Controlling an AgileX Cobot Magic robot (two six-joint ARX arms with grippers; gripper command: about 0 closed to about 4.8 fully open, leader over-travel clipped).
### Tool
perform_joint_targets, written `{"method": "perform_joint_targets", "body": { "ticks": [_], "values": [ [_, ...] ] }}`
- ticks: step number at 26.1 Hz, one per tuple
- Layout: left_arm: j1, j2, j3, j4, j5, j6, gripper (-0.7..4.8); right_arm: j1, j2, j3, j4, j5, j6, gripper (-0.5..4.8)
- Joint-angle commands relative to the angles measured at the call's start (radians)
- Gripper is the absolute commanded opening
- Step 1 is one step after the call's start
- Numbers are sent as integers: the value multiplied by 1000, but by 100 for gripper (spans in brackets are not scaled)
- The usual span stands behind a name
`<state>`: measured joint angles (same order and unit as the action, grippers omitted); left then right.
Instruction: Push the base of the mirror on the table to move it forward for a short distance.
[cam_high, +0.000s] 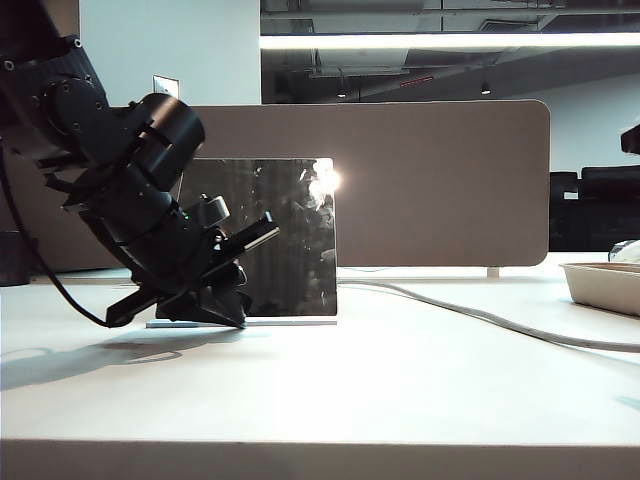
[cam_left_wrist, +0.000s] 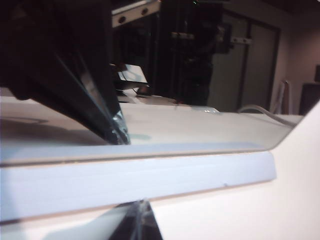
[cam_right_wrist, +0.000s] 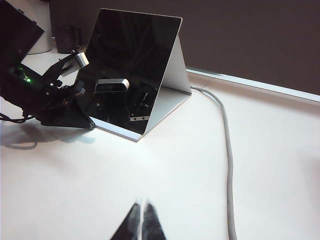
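The fingers of the left gripper slant down to the table at the left end of the mirror, their dark tips resting at the base of the mirror; from the exterior view the fingertips overlap one another, and whether they stand apart or together cannot be told. In the left wrist view one dark finger runs down to the mirror's glass just above the white base of the mirror, and a second dark tip shows at the near edge, with the base strip between them. In the right wrist view the left gripper sits against the near left corner of the mirror, touching or almost touching the base of the mirror. The right gripper hangs above bare table well in front of the mirror, its two fingertips pressed together with no gap and nothing between them. The mirror stands upright and slightly tilted back on its thin white plate, toward the left middle of the table, in front of a wide beige divider panel. A grey cable trails across the table from behind the mirror's right side toward the right, and a beige tray sits at the far right edge.
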<state>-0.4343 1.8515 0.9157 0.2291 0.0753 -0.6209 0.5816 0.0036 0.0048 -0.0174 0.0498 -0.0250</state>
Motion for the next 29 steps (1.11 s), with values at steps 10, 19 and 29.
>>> {"method": "perform_joint_targets", "body": {
  "ticks": [10, 19, 29],
  "values": [
    [52, 31, 6, 5, -33, 39, -2, 0, 0, 1, 13, 0, -3, 22],
    [51, 58, 42, 2, -19, 44, -2, 0, 0, 1, 13, 0, -3, 22],
    [63, 64, 50, 27, -31, 58, -2, 0, 0, 1, 14, 0, -3, 22]
  ]
}}
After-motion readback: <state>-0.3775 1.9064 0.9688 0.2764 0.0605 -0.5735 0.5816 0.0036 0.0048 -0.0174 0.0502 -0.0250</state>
